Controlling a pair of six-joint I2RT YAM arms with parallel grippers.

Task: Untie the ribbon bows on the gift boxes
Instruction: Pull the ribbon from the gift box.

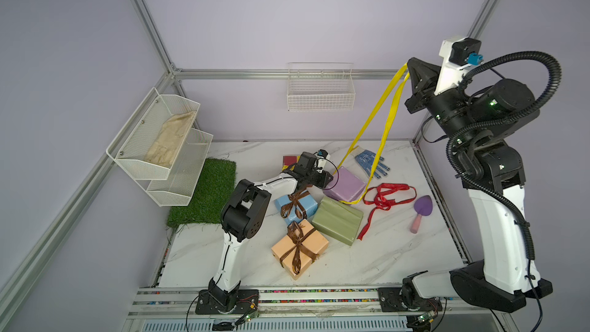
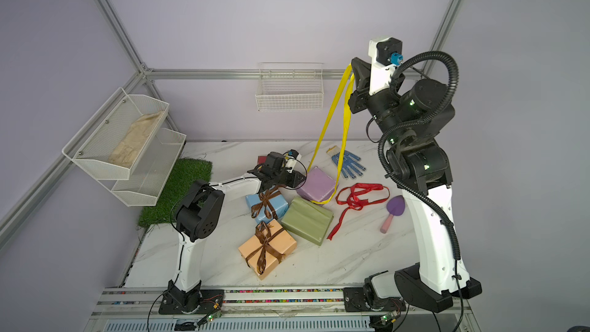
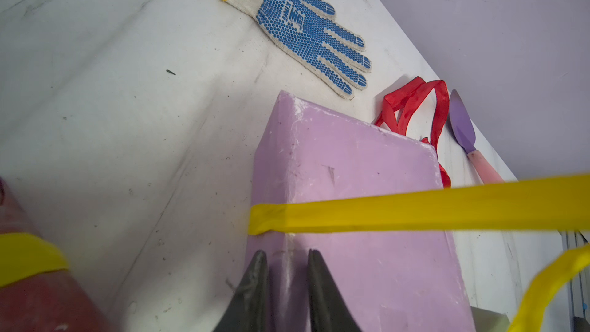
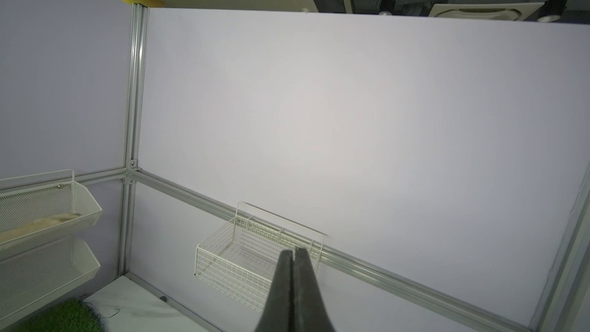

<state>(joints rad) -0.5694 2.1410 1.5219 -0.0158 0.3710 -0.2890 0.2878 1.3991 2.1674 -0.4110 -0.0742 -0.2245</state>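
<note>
Left of centre in a top view, the light blue box (image 1: 308,206) and the peach box (image 1: 316,241) below it carry tied brown bows (image 1: 296,201). These are soft satin loops, and I judge that a pull on 1 free tail, not on a loop, will open them. Just right of them the left gripper (image 1: 327,182) is low at the lilac box (image 1: 346,185). In the left wrist view its 2 fingers (image 3: 257,282) stand a little apart with the near edge of the box between them, so it seems clamped on this box to keep it down. The box is paper-wrapped and probably light, so without this hold it would rise with the ribbon. The yellow ribbon (image 3: 415,209) shows no bow: it passes over the lilac top, goes under the lower corner of the box, and 2 strands climb to the upper right of the frame. It looks thin, limp and slippery. The best hold is flat across its width, near an end, because a grip in the middle only drags the loop. Further right, the red ribbon (image 1: 388,196) lies loose on the table (image 1: 383,257), apart from any box. At the upper right the right gripper (image 1: 409,70) has its fingers pressed together on the yellow ribbon, high above the table. The right wrist view shows the fingers closed but not the ribbon itself.
</note>
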